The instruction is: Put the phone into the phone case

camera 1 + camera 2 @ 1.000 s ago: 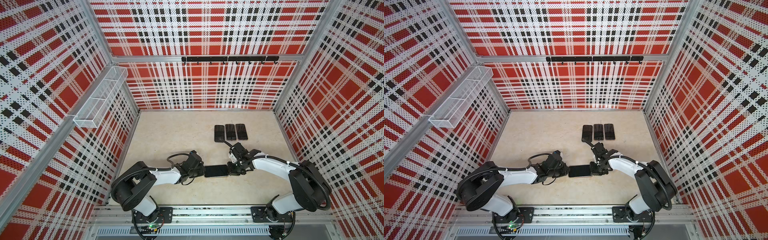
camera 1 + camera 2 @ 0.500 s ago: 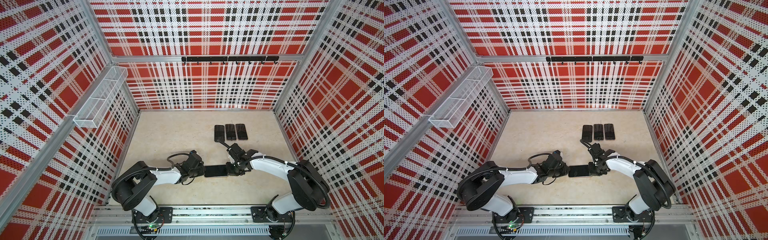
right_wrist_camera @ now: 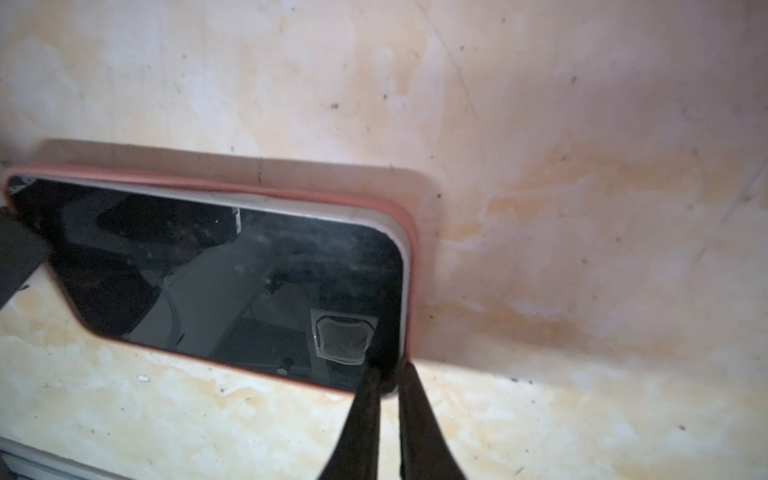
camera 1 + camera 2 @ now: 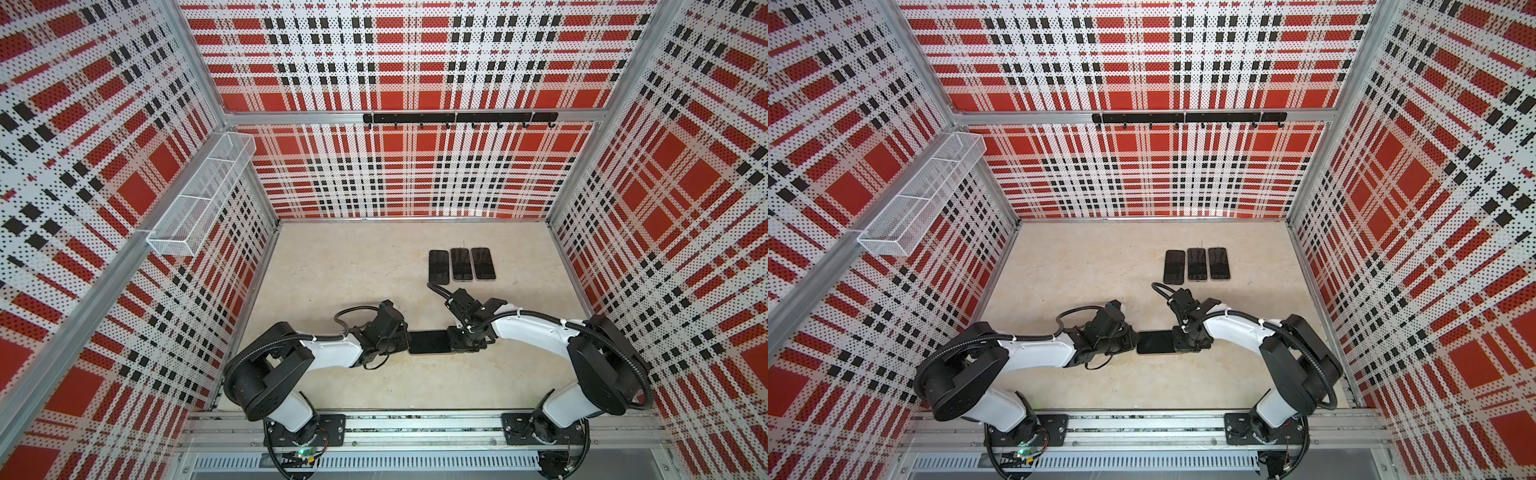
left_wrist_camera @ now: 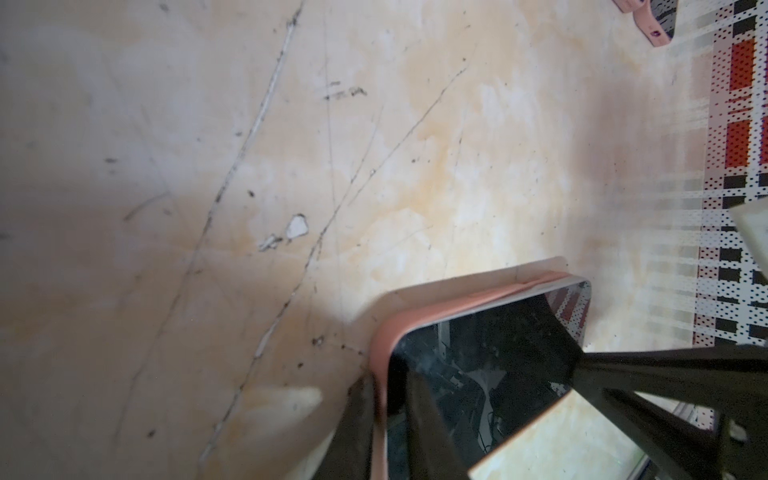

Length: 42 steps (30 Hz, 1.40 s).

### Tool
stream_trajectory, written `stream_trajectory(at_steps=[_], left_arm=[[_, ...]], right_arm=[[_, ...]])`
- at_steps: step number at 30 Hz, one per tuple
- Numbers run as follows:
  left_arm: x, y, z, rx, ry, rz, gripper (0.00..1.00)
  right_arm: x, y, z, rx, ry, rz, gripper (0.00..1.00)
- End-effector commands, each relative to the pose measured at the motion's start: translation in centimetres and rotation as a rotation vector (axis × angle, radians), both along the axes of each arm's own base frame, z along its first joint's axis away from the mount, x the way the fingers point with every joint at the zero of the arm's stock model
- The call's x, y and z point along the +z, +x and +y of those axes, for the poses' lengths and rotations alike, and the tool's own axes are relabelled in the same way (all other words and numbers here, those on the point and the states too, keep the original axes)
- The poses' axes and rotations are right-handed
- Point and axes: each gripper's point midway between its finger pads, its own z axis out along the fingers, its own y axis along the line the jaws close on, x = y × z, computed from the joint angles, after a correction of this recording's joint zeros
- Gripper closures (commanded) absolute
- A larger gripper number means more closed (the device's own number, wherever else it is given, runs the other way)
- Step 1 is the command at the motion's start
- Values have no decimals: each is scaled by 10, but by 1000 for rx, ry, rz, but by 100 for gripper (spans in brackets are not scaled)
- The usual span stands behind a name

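A dark-screened phone [image 4: 429, 342] [image 4: 1156, 342] lies flat near the table's front, seated in a pink phone case [image 3: 411, 249]. Along the far long side the phone's silver edge shows beside the pink rim [image 5: 478, 297]. My left gripper [image 4: 405, 343] [image 5: 388, 399] is slightly open astride the case's left short end, one finger over the screen [image 5: 490, 353] and one outside the rim. My right gripper [image 4: 453, 343] [image 3: 390, 370] stands at the right end, fingers narrowly apart astride the near corner. I cannot tell whether they clamp it.
Three more dark phones [image 4: 461, 264] [image 4: 1197, 264] lie side by side further back, right of centre; pink cases show on them in the left wrist view [image 5: 656, 29]. A white wire basket [image 4: 199, 199] hangs on the left wall and a black hook rail [image 4: 459, 118] on the back wall.
My right wrist has turned slightly at the phone's right end, and its fingers have parted a little. The left arm and the phone have stayed put.
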Motion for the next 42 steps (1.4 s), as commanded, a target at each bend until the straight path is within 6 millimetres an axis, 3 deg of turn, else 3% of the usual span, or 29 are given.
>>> stream_trajectory(at_steps=[1, 4, 9, 24, 42], left_arm=[[-15, -11, 8, -35, 67, 39, 83], [-10, -6, 12, -25, 71, 24, 82], [-5, -1, 13, -21, 72, 7, 81], [-9, -1, 14, -23, 95, 11, 81], [-10, -2, 12, -20, 94, 10, 81]], right_arm=[[6, -8, -11, 26, -33, 22, 82], [37, 8, -15, 13, 0, -51, 78], [47, 25, -15, 27, 34, -78, 78], [13, 52, -6, 112, 51, -37, 83], [-24, 43, -3, 130, 55, 39, 85]])
